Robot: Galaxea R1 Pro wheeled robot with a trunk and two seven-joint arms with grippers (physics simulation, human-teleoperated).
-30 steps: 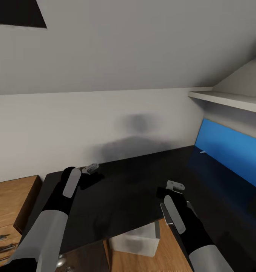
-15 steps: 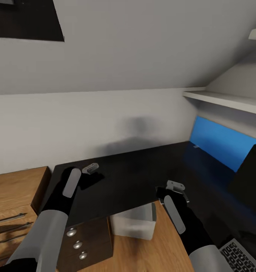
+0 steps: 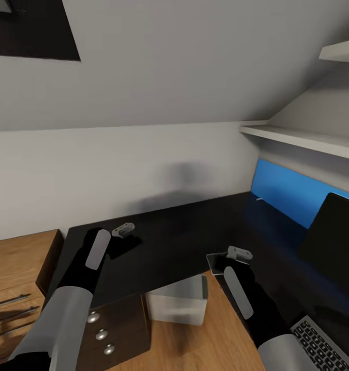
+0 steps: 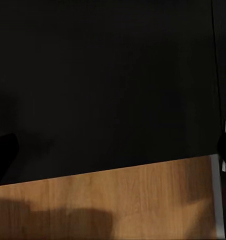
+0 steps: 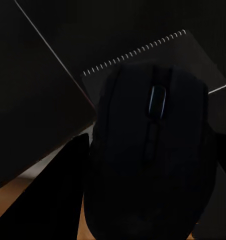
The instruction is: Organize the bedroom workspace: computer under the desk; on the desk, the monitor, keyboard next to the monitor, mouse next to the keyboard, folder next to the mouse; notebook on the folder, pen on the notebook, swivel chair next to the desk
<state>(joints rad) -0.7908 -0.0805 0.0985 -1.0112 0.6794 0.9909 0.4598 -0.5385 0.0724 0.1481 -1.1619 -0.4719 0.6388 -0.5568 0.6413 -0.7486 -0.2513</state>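
The black desk [image 3: 179, 232] runs along the white wall, and both my arms reach over it. My right gripper [image 3: 239, 253] is shut on the black mouse [image 5: 153, 150], held above the desk's front edge. Beneath the mouse lies the dark grey spiral notebook [image 5: 158, 55]. My left gripper [image 3: 124, 229] hovers open over the desk's left end, with the desk top [image 4: 113, 75] and the wooden floor below it. The light grey computer [image 3: 177, 304] stands under the desk. At the right stands the black monitor [image 3: 331, 242], with the keyboard [image 3: 324, 348] in front of it.
A blue wall panel [image 3: 290, 198] lines the wall behind the monitor, under a white shelf [image 3: 303, 138]. The black drawer unit [image 3: 110, 335] with silver knobs sits under the desk's left end. A wooden chest of drawers [image 3: 15, 268] stands further left.
The whole picture has shifted, so the camera moved: the monitor and the keyboard have come into view at the right. Both arms keep the same pose.
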